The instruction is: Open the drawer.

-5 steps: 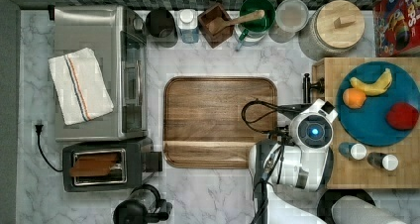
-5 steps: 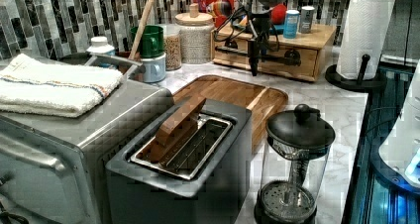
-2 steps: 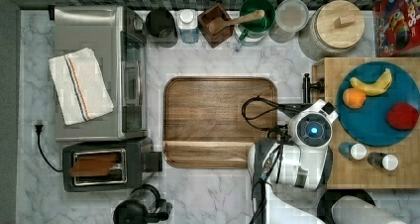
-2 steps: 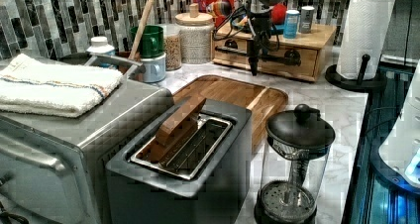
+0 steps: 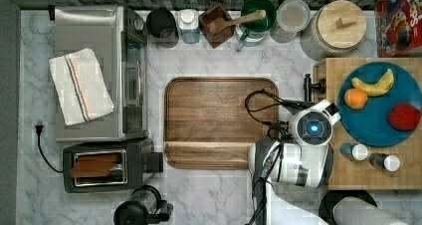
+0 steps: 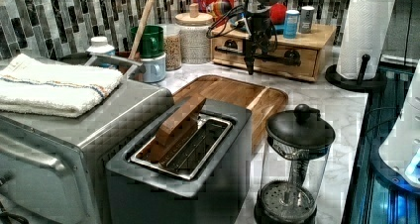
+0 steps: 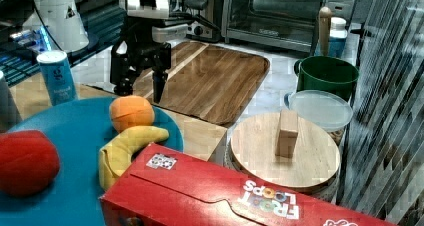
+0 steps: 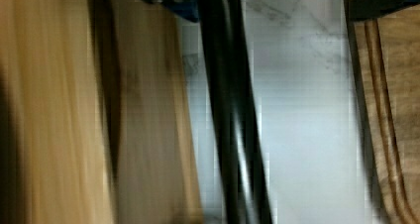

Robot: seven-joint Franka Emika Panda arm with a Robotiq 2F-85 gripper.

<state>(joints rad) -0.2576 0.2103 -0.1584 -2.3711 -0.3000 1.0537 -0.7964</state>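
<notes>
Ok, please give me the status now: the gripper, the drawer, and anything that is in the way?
Gripper down at the long black bar handle. Light bamboo-wood drawer looks shut. Brown wooden cutting board lies in front.

red cereal box [image 7: 215,196] by the jars | "FROOT LOOPS" in white letters on its side | nothing else here reads

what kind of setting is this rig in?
Looks like a kitchen counter, likely a mock-up: marble-look worktop with a tiled backsplash, a toaster oven and toaster, a cutting board, and a paper towel roll.
</notes>
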